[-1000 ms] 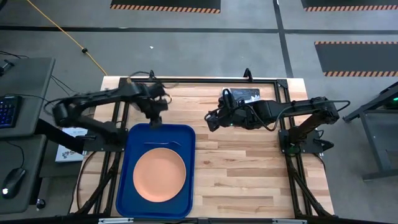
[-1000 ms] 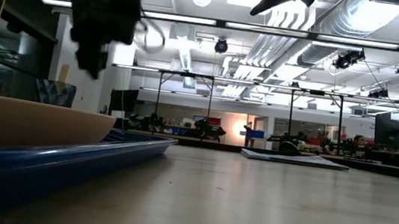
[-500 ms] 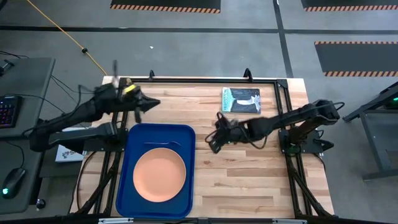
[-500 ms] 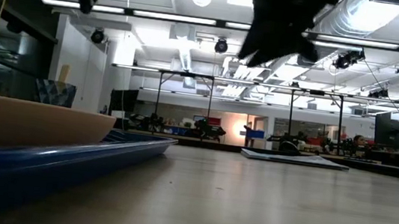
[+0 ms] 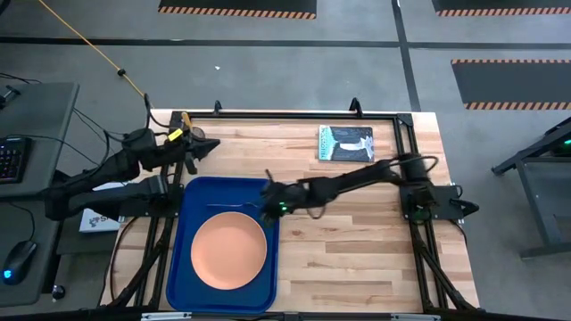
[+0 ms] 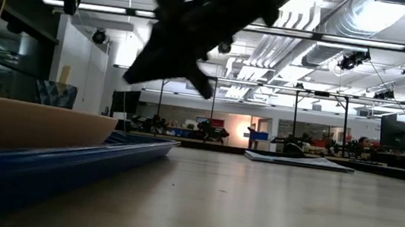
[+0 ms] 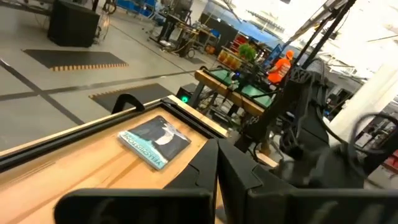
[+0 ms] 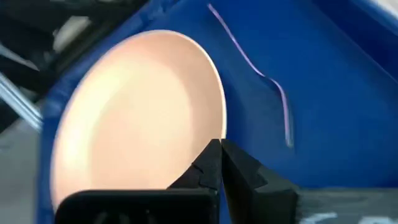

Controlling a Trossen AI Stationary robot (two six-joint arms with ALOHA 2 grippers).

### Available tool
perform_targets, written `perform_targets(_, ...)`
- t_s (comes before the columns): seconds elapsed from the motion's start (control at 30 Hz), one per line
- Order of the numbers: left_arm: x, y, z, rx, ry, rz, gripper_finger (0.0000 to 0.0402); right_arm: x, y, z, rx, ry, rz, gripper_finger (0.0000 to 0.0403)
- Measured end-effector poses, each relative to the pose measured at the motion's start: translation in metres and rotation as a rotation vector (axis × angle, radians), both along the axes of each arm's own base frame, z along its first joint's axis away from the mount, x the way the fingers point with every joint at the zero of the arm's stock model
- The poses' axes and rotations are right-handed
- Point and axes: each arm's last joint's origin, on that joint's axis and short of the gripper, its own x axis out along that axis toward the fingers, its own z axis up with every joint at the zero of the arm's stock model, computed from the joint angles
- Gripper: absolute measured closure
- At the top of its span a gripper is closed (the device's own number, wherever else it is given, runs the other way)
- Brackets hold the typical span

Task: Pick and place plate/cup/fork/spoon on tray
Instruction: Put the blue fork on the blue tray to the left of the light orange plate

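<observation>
Bare table beside tray; right claw at its rim

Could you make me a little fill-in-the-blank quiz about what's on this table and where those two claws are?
1. The salmon-orange plate lies on the blue ____.
2. The right gripper hangs over the tray's far right corner with its fingers ____.
3. The left gripper is off the tray, near the table's far ____ corner.
4. The book lies on the bare ____.

Missing words: tray; shut; left; table

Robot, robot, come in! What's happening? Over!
Both tools shut, empty. Right tool over tray; left tool beyond it. Plate, fork on tray.
</observation>
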Motion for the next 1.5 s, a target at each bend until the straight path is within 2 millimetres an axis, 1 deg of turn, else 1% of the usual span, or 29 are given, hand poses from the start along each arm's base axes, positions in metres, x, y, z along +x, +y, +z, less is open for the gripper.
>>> perform_targets(0.17,0.000,0.001,0.000,0.000,0.004,0.027,0.0401,0.028,-0.009,-0.020,-0.067,0.104,0.024,0.0402)
perform_targets(0.27,0.000,0.001,0.000,0.001,0.001,0.044,0.0401,0.041,-0.014,-0.023,-0.085,0.108,0.019,0.0402)
perform_targets(0.43,0.000,0.002,0.000,0.002,0.001,0.048,0.0401,0.051,-0.021,-0.037,-0.086,0.147,0.006,0.0402)
perform_targets(0.53,0.000,0.002,0.000,0.003,0.000,0.048,0.0401,0.053,-0.022,-0.038,-0.073,0.143,0.000,0.0403)
perform_targets(0.7,0.000,0.002,0.000,0.002,0.001,0.048,0.0401,0.051,-0.025,-0.044,-0.078,0.163,-0.062,0.0403)
perform_targets(1.07,0.000,0.002,0.000,0.003,0.001,0.048,0.0401,0.052,-0.028,-0.043,-0.108,0.150,-0.138,0.0403)
perform_targets(1.27,0.000,0.002,0.000,0.002,0.003,0.048,0.0401,0.053,-0.035,-0.042,-0.094,0.135,-0.200,0.0403)
perform_targets(1.37,0.000,0.001,-0.003,-0.010,0.031,0.048,0.0401,0.053,-0.039,-0.042,-0.093,0.134,-0.207,0.0403)
perform_targets(1.5,-0.001,0.001,-0.013,-0.054,0.127,0.048,0.0401,0.054,-0.044,-0.040,-0.099,0.132,-0.203,0.0403)
